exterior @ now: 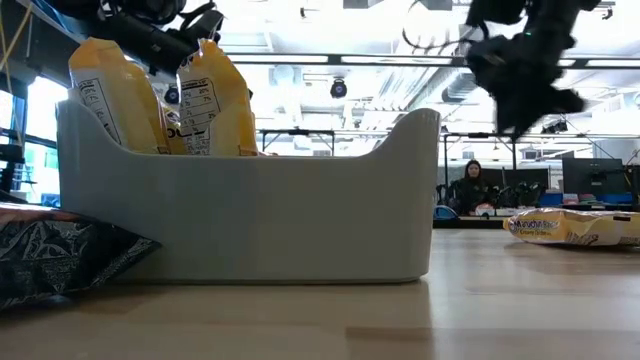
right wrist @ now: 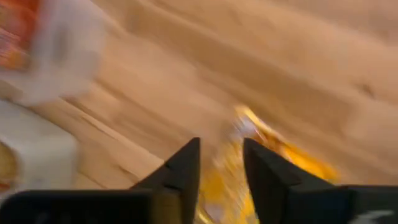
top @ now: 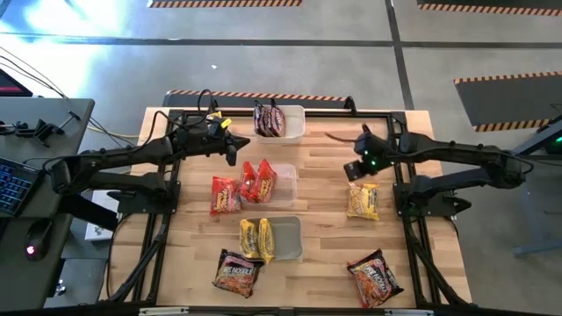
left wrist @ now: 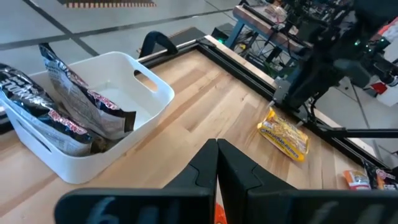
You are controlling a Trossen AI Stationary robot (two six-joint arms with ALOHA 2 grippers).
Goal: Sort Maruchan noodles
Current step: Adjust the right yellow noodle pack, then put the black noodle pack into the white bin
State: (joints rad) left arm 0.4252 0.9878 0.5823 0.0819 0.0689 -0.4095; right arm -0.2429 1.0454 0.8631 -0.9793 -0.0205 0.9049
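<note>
Right end effector [top: 359, 168] hangs, fingers slightly parted and empty, just above flat yellow crinkly plastic noodle packet [top: 363, 200] on wooden table [top: 325, 219]; risk: slick film slips out. Left end effector [top: 231, 146], closed, waits near white tub [top: 296, 123]

Three white-to-grey rectangular plastic tubs [top: 291, 112] stand in a column down the middle of the wooden table. Yellow crinkly ramen packets [top: 362, 200] number three: two upright in the nearest tub and one lying flat on the wood on the right side. Red crinkly ramen packets [top: 225, 195] also number three: two leaning in the middle tub and one flat just beside it. Dark maroon crinkly ramen packets [top: 375, 276] come to at least four: two flat near the front edge and at least two standing in the far tub, where an exact count cannot be made. Two dark robot arms [top: 114, 160] reach in, one from each side
</note>
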